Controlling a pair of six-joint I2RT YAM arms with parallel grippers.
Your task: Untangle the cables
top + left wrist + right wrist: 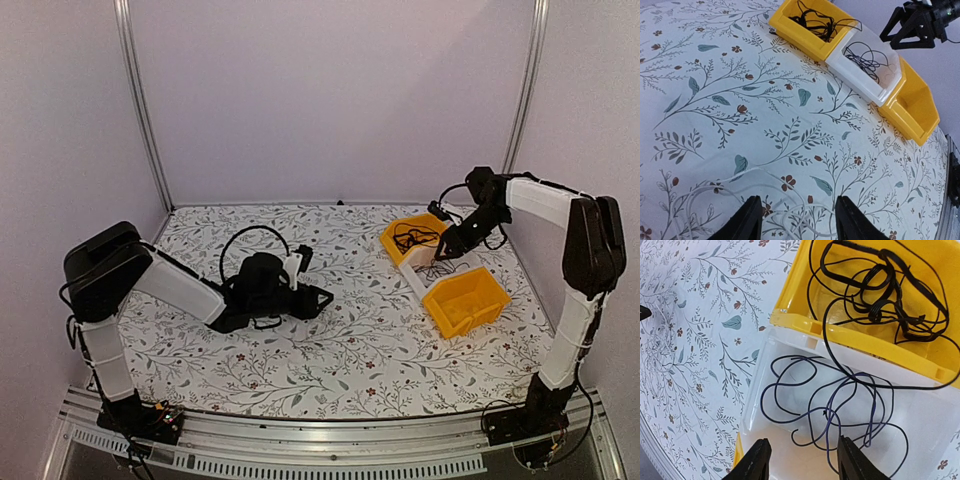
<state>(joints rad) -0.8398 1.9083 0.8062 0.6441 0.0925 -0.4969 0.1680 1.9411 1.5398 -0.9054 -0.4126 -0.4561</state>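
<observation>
The cables are in three places. A black cable (pixel 880 305) lies bunched in the far yellow bin (pixel 805 325). A dark cable (pixel 825 412) is spread in loose loops in the white bin (pixel 935 430) beside it. A white cable (pixel 700 189) sprawls on the surface (pixel 350 350) near the middle.

The right claw (pixel 804 440) hangs over the white bin with its fingers apart and nothing between them. The left claw (pixel 797 207) hovers low over the white loops, fingers apart too, and grips nothing as far as I can see.

These cords look light, limp and a bit springy. I'd expect one to drag its neighbours along when lifted, and to slip out of a loose pinch. The white one is hard to pick out against the pale print (a fair trap for anyone aiming at it). I'd take it by a single strand at the outer edge of a loop, away from the crossings.

The surface is flat and printed with leaves and small flowers. A second yellow bin (pixel 470 300) ends the row at the near side. Pale lilac walls close the space in, with metal posts (pixel 140 100) in the far corners and a metal rail (pixel 330 440) along the near edge.
</observation>
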